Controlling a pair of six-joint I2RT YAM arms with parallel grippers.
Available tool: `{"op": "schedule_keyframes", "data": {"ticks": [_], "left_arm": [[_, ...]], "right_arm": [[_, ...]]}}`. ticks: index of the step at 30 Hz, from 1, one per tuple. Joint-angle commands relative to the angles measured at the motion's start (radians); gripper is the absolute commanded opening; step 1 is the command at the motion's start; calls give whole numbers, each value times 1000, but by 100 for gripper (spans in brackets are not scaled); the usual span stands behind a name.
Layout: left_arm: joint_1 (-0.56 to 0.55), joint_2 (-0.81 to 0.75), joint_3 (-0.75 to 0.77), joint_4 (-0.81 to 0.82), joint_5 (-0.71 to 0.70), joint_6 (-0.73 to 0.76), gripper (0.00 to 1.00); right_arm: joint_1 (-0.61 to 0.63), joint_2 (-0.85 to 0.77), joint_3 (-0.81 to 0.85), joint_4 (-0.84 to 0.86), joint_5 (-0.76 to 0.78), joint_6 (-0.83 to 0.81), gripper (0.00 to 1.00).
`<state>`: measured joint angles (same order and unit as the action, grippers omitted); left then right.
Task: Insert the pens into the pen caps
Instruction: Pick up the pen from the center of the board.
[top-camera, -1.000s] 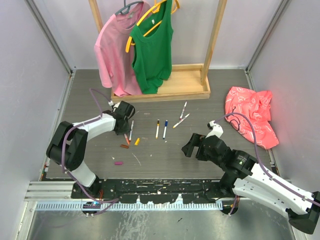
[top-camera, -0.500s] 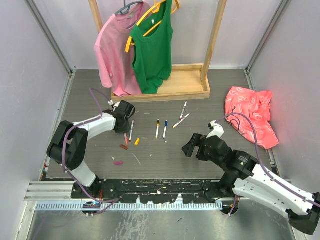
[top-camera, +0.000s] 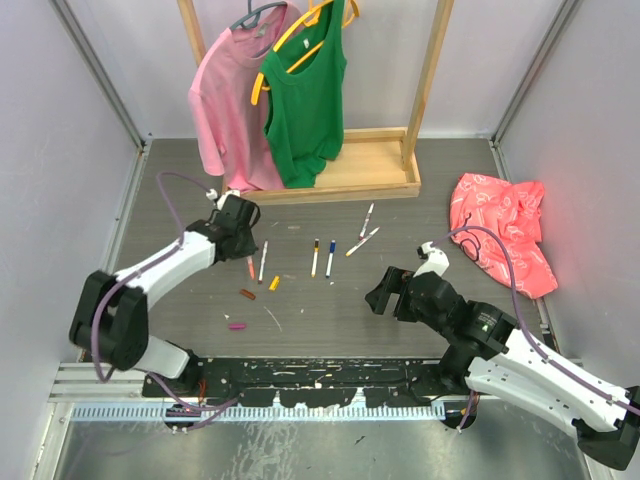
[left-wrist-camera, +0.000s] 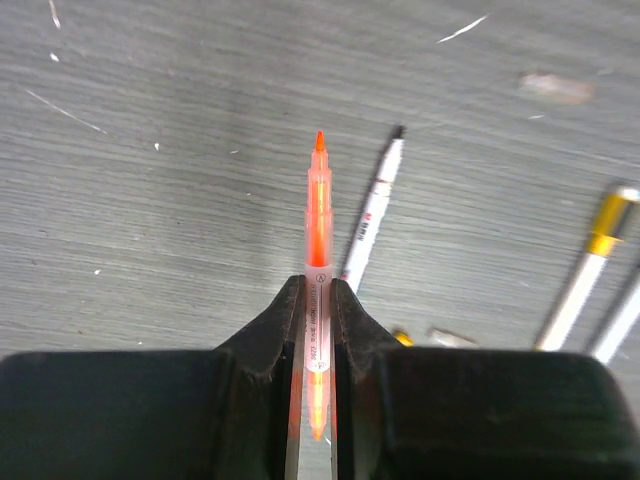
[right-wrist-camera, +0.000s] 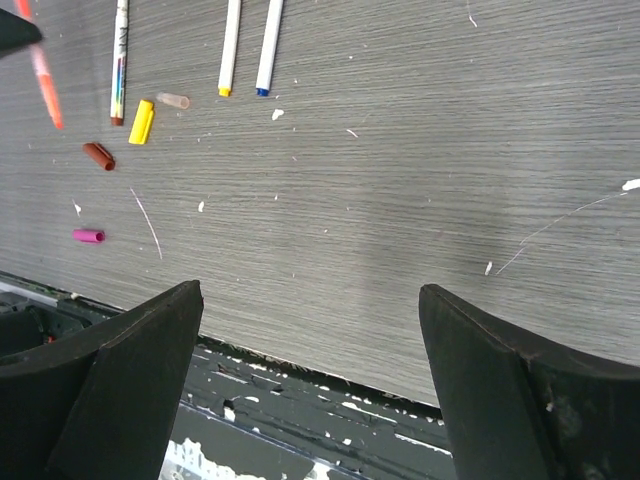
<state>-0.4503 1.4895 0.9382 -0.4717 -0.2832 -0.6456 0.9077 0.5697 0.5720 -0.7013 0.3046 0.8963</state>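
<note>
1. The grey wood-grain desk (top-camera: 400, 210) carries everything; the wooden clothes rack (top-camera: 330, 186) and crumpled red cloth (top-camera: 505, 232) lie well apart.
2. The right pincer (right-wrist-camera: 312, 320) gapes wide, empty.
3. The left pincer (left-wrist-camera: 318, 290) is clamped on the rear barrel of the orange-tipped translucent pen (left-wrist-camera: 318, 205), over the desk's left side: light, stiff, slick, probably prone to swivel.
4. The yellow plastic cap (right-wrist-camera: 141, 121), brown plastic cap (right-wrist-camera: 99, 155) and magenta plastic cap (right-wrist-camera: 88, 236) lie loose nearby, likely roll-prone.

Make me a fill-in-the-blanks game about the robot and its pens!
1. The pen in the left gripper has an ___ tip.
2. The right gripper is ___ and holds nothing.
3. The top on the yellow hanger is ___.
Missing words: orange; open; green.
</note>
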Motion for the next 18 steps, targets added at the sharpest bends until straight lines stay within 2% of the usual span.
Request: {"op": "schedule_keyframes", "data": {"ticks": [1,5,9,12,18], "left_arm": [[5,-188,-18,48,71,47,1],[2,-369,-54,83,224,50,1],[-35,-486,-81,94,349,11,0],[-103,-558,-97,95,343,-31,0],[-261,-668,-157,143,245,-149,0]], "right_arm": [[-2,13,46,59,17,-47,94],[-1,35,49,187,-61,-106,94],[-1,84,47,374,-189,-139,94],[-1,135,40,485,-259,-135,93],[4,251,5,782,-371,-68,88]]}}
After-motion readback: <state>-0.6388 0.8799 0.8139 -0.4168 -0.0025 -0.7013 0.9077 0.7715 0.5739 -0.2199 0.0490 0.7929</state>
